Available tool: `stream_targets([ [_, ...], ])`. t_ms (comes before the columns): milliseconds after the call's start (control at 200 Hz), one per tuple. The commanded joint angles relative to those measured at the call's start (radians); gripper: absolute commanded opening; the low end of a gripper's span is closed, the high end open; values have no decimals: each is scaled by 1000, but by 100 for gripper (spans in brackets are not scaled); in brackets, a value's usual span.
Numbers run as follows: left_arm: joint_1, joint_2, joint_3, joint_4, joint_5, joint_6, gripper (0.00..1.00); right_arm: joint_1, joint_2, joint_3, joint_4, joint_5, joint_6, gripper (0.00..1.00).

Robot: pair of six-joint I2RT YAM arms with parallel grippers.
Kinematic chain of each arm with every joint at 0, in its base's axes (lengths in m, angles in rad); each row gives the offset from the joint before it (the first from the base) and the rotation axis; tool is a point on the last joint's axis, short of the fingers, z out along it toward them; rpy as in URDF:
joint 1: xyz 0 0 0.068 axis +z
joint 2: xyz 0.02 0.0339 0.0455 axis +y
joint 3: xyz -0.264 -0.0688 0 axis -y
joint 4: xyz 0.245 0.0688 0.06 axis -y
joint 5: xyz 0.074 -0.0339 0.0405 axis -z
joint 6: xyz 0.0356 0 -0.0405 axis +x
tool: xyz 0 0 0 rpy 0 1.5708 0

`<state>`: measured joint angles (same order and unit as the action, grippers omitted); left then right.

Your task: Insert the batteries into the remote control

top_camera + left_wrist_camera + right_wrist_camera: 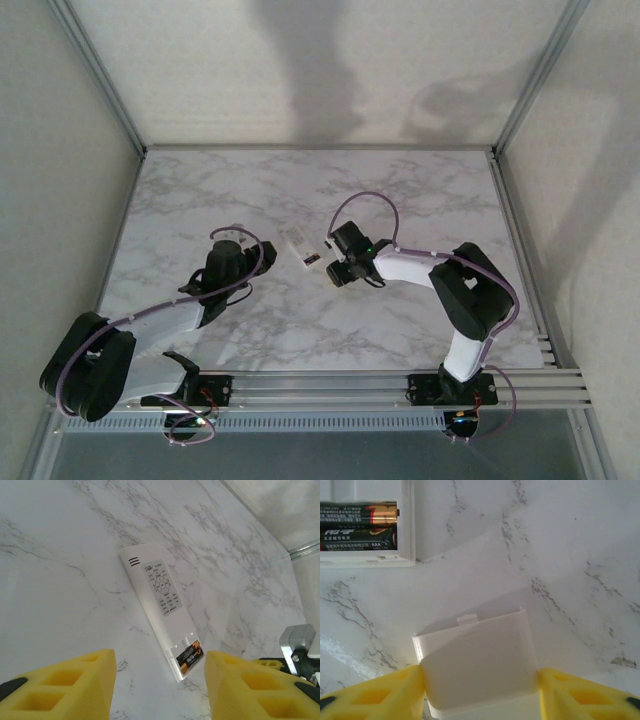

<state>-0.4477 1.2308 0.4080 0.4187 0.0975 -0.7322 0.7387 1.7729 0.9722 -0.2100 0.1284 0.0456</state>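
My right claw pinches the battery cover by its edges; my left claw hangs wide over the remote control on the bench, batteries seated inside. It could twist and miss its slot.

A: Right wrist view: the remote is cut by the top and left edges, so just a corner of its open bay shows. Both batteries run off the left edge.
B: Print on them?
A: "AAA" reads on one, the rest is too blurred.
B: The cover?
A: Its bottom edge is just inside the frame. The fingers of the right gripper are cut off by it.
B: Left wrist?
A: Fingers of the left gripper are cut at the bottom edge. The remote's button labels are too small to read.
B: Top view?
A: Batteries are too small to tell apart. The cover is too small to be sure of.
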Motion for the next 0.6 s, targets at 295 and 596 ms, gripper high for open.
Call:
stream_targets([
  [295, 30, 0, -26, 44, 5, 22, 50, 33, -44, 39, -138, 15, 25, 45],
  [596, 75, 45, -11, 79, 29, 50, 56, 59, 0, 122, -200, -3, 42, 51],
])
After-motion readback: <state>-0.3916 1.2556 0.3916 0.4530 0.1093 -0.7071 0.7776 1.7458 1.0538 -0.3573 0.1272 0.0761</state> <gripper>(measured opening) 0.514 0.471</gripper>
